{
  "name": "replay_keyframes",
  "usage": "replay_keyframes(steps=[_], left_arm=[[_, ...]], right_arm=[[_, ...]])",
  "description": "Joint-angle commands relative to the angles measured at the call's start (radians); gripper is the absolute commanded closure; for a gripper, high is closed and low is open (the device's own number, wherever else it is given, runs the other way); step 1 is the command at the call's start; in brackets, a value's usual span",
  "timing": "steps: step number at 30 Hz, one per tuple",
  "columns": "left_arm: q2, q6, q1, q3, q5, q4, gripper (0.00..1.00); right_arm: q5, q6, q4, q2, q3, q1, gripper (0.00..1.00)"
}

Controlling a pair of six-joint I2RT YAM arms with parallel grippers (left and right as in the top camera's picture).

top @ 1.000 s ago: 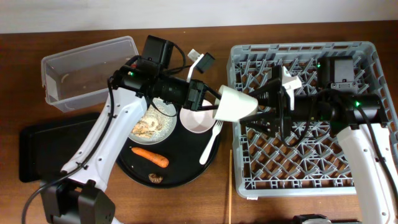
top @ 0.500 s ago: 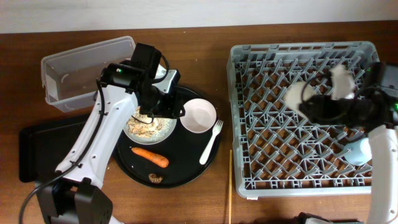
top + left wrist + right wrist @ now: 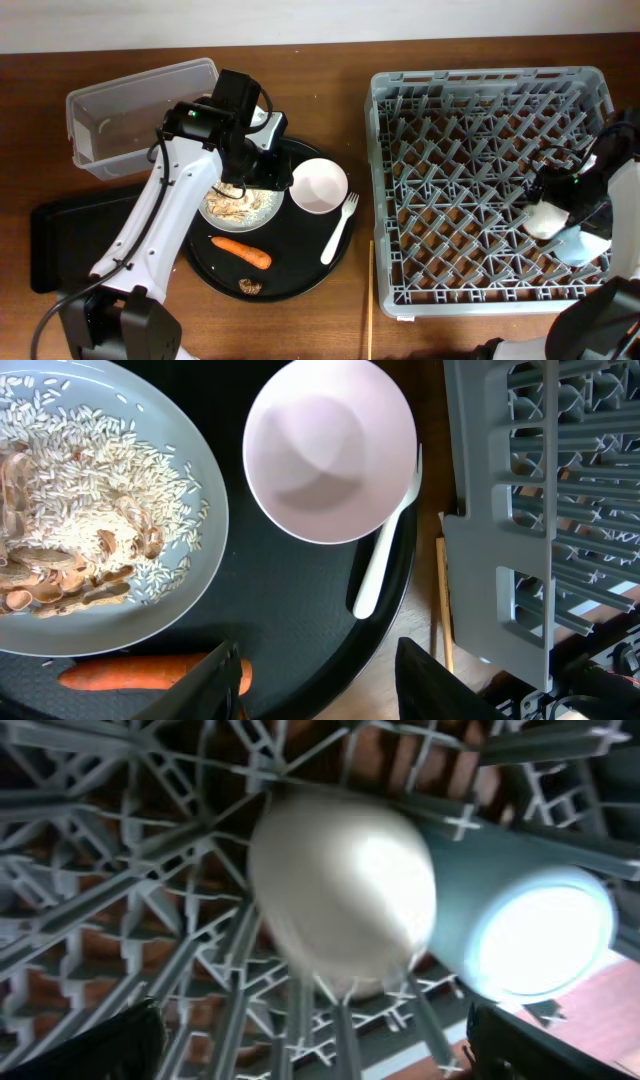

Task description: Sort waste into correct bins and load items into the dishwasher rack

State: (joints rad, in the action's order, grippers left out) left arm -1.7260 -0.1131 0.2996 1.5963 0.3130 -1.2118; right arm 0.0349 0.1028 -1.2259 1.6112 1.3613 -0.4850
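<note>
Cups lie loaded: the small white cup (image 3: 545,215) and small blue cup (image 3: 582,247) touch by the right wall of the dishwasher rack (image 3: 470,78), so 2 items look done. Above them the right gripper (image 3: 310,1045) is spread, gripping nothing. Left of the rack, the round black tray (image 3: 300,285) holds the small bowl (image 3: 318,186), fork (image 3: 338,232), dinner plate (image 3: 271,201) with food scraps (image 3: 236,208), carrot (image 3: 241,253) and brown lump (image 3: 250,287), all unsorted. The left gripper (image 3: 330,680) hovers there, spread and empty. Farther left sit the clear tub (image 3: 140,115) and flat black tray (image 3: 60,245). A chopstick (image 3: 369,300) beside the rack's left wall obstructs nothing.
</note>
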Motion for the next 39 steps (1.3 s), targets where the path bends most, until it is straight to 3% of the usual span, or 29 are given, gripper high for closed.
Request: replay_keyframes(steps=[1, 7, 10, 15, 19, 21, 24, 25, 33, 36, 39], left_arm=[[0.007, 0.006, -0.002, 0.004, -0.007, -0.002, 0.50], [0.004, 0.005, -0.002, 0.000, -0.014, 0.045, 0.44], [-0.060, 0.005, -0.001, -0.029, -0.060, 0.106, 0.43], [-0.239, 0.005, 0.000, -0.032, -0.055, 0.189, 0.45], [-0.348, 0.005, 0.017, -0.032, -0.045, 0.263, 0.51], [-0.369, 0.005, 0.032, -0.032, -0.044, 0.278, 0.60], [-0.385, 0.005, 0.048, -0.031, -0.045, 0.282, 0.93], [-0.385, 0.005, 0.048, -0.029, -0.045, 0.280, 1.00], [-0.268, 0.006, 0.030, 0.151, -0.055, 0.103, 1.00], [-0.159, 0.005, 0.121, 0.161, -0.055, 0.095, 0.99], [-0.154, 0.001, 0.248, 0.161, -0.041, 0.074, 1.00]], right_arm=[[-0.096, 0.007, -0.023, -0.026, 0.045, -0.006, 0.01], [-0.395, -0.168, -0.111, -0.203, 0.133, 0.110, 0.01], [-0.390, -0.177, -0.129, -0.224, 0.128, 0.251, 0.01], [-0.390, -0.177, -0.130, -0.222, 0.127, 0.283, 0.01], [-0.390, -0.177, -0.129, -0.222, 0.124, 0.283, 0.01], [-0.390, -0.177, -0.129, -0.222, 0.123, 0.283, 0.01], [-0.390, -0.177, -0.129, -0.222, 0.124, 0.283, 0.01], [-0.390, -0.178, -0.129, -0.222, 0.124, 0.282, 0.01], [-0.443, -0.177, -0.121, -0.222, 0.124, 0.343, 0.01], [-0.446, -0.145, -0.065, -0.219, 0.124, 0.480, 0.08], [-0.425, -0.056, -0.007, -0.199, 0.124, 0.613, 0.27]])
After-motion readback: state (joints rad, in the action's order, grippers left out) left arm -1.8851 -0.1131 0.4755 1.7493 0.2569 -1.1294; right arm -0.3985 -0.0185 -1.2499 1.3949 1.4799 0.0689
